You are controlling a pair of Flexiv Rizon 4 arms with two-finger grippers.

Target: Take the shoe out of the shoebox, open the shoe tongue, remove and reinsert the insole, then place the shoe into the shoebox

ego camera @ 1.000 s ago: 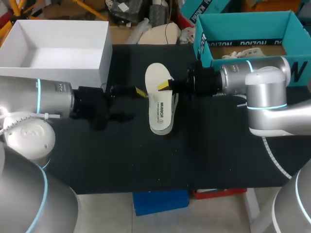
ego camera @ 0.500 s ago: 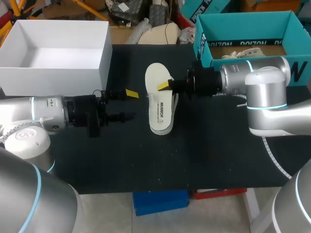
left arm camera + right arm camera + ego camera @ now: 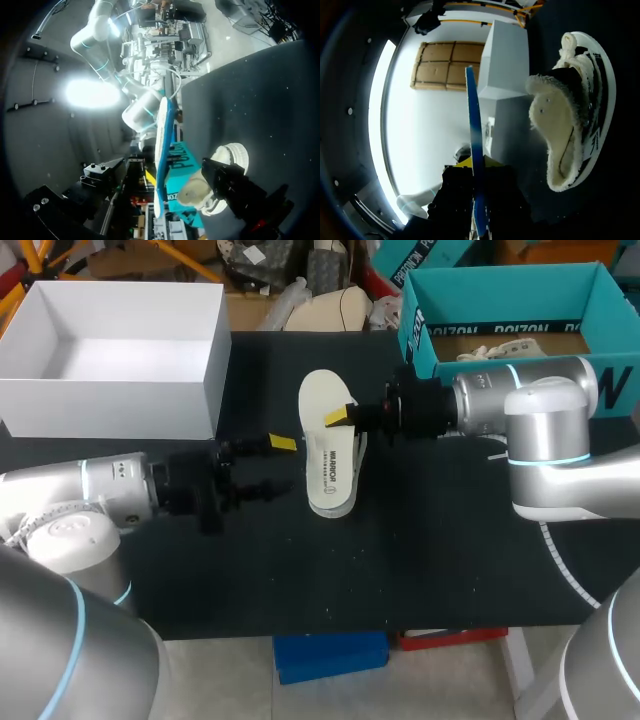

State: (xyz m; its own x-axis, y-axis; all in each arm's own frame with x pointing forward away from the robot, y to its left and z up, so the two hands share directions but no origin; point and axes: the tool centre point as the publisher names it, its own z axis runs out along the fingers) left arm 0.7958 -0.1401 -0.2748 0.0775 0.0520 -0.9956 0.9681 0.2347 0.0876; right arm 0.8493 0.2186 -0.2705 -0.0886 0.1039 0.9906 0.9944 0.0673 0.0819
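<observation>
In the head view, the black bench (image 3: 420, 560) lies open across the lower half of the frame down to its front edge. A white box (image 3: 120, 350) fills the upper left and the teal shoebox (image 3: 520, 310), with print along its wall, the upper right. In the centre the right tool (image 3: 337, 420) is clamped on the right edge of the pale insole (image 3: 325, 400), which carries dark lettering. The insole hangs flat over the shoe (image 3: 361, 448), of which only a sliver shows. The left tool (image 3: 282, 465) sits just left of the insole with its fingers spread and nothing in them. In the left wrist view, the insole (image 3: 162, 145) shows edge-on ahead of the parted fingers, with the shoe (image 3: 220, 175) beside one finger. In the right wrist view, the insole (image 3: 472, 125) runs as a thin blue line out of the closed tool (image 3: 477, 200). The fleece-lined shoe (image 3: 565, 130) stands on the bench beside it.
</observation>
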